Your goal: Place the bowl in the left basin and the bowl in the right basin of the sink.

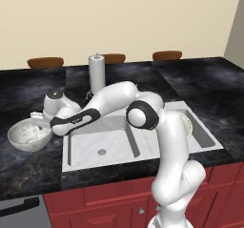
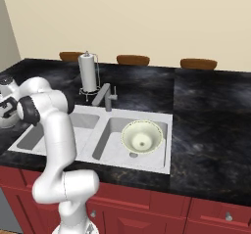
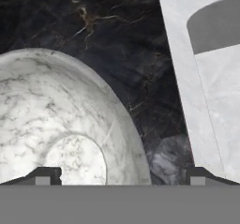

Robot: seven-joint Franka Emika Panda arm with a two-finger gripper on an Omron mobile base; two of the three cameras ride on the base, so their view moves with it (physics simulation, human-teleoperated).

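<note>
Left of the sink point(image 1: 143, 148), on the black veined desk point(image 1: 28, 93), sits a marbled white-grey bowl point(image 1: 28, 136) — round, thick-walled, with a flat circular floor seen in the hand view point(image 3: 70, 143). The hand point(image 1: 37, 119) hangs over the bowl's right rim, its fingers spread wide and holding nothing; in the hand view one dark fingertip point(image 3: 44, 175) stands over the bowl's inside and the other over the dark desk, just short of the sink's pale border. A strip of bare desk lies between the bowl and that border.

The sink itself is a white-grey marbled slab with two rectangular recesses, round-cornered, split by a ridge. The left basin point(image 1: 95, 143) lies just right of the bowl, smooth and bare, a small metal drain point(image 1: 101, 151) in its floor; the arm's white forearm crosses above it. Behind the sink's ridge stands a grey angular faucet point(image 2: 104, 97), and behind that an upright paper-towel roll point(image 2: 88, 74) on a wire stand.

The right basin point(image 2: 112, 145) holds a pale cream bowl point(image 2: 141, 136) — glossy, wide-rimmed, upright — which takes up most of the basin's floor. Right of the sink the desk runs open and dark to the wall. Below the desk's front edge are red cabinet fronts point(image 2: 157, 206).
</note>
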